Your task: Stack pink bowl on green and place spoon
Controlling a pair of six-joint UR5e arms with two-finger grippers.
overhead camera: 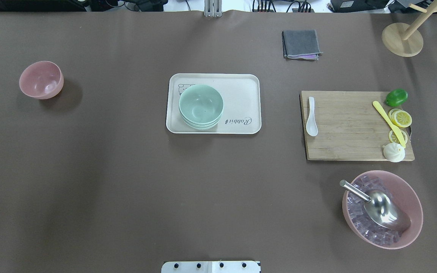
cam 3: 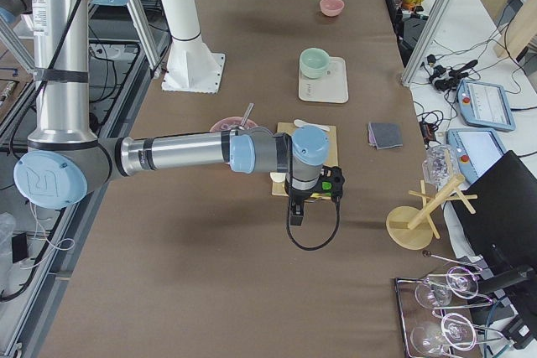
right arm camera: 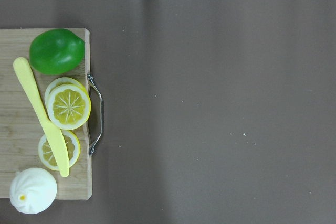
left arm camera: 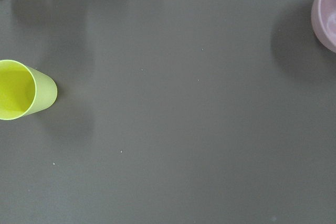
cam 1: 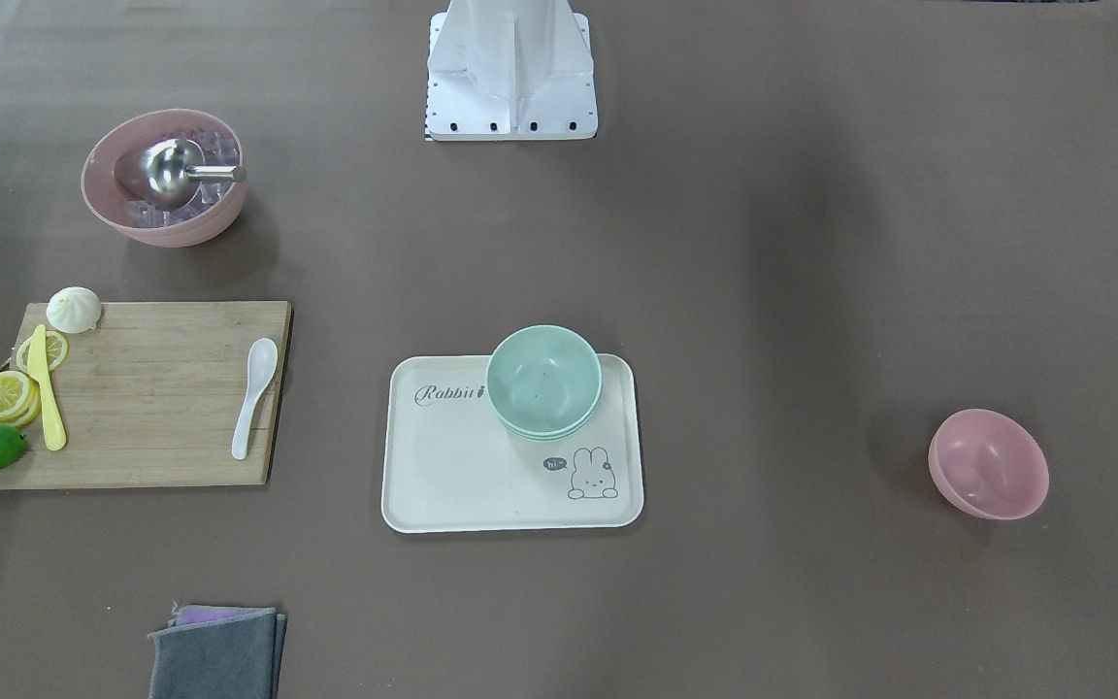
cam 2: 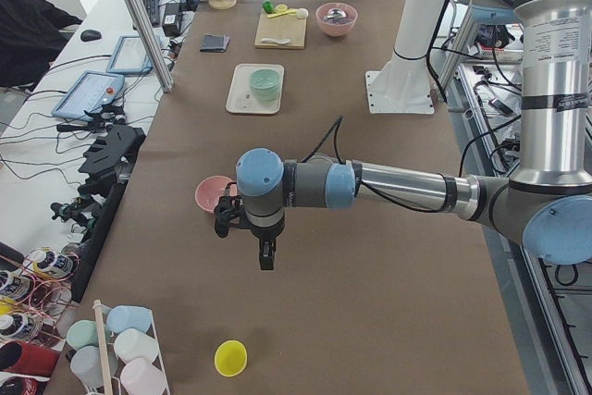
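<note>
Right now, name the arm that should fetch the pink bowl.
Left. The pink bowl sits far to the robot's left, and the left claw hangs close beside it. The right claw hangs by the cutting board, at the opposite end.

The surface (overhead camera: 127,189) is plain brown. The pink bowl (overhead camera: 41,79) is smooth pink, the green bowl (overhead camera: 201,104) pale mint, the spoon (overhead camera: 311,121) white. The tray (overhead camera: 241,87) is cream with a grey rabbit drawing and lettering. The cloth (overhead camera: 301,43) is grey over purple.
</note>
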